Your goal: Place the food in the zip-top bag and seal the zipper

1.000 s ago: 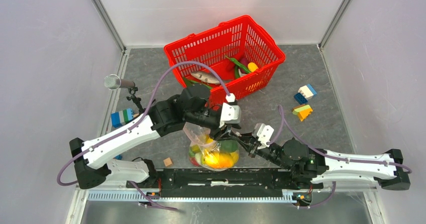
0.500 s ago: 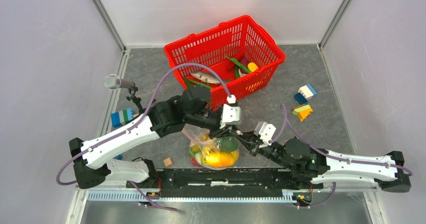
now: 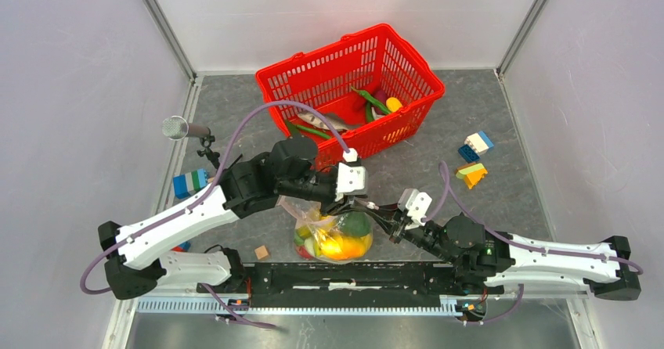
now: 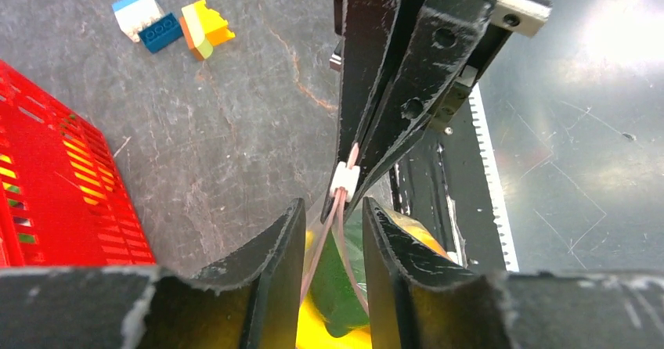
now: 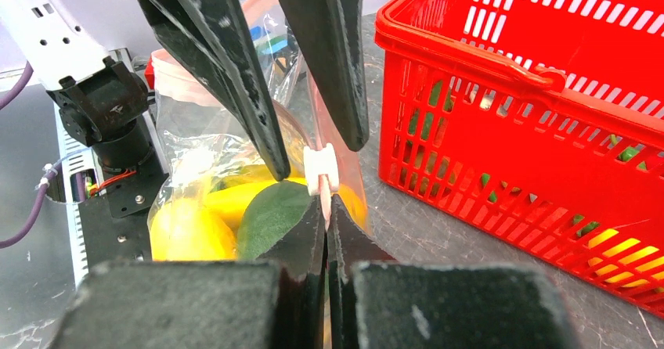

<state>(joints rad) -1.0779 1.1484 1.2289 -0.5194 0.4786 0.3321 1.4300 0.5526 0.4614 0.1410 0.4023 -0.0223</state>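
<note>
The zip-top bag (image 3: 313, 212) stands at the table's near edge, full of food: a green piece (image 3: 358, 224) and yellow pieces (image 3: 341, 246). Its zipper (image 4: 337, 216) runs as two pinkish strips to a white slider (image 4: 344, 178). My left gripper (image 4: 333, 204) is open, its fingers either side of the strips, just short of the slider. My right gripper (image 5: 326, 200) is shut on the zipper end right by the slider (image 5: 321, 169). In the top view both grippers, left (image 3: 350, 202) and right (image 3: 381, 217), meet at the bag's right top corner.
The red mesh basket (image 3: 407, 63) stands behind the bag with more food in it: green pods (image 3: 368, 101) and a yellow piece (image 3: 394, 104). Coloured bricks lie at right (image 3: 472, 174) and left (image 3: 189, 182). A wooden cube (image 3: 261, 252) lies near the front rail.
My left arm has drawn back a little to the left, its gripper sliding along the bag's top. The right gripper stays shut at the zipper end and the bag sits where it was.
</note>
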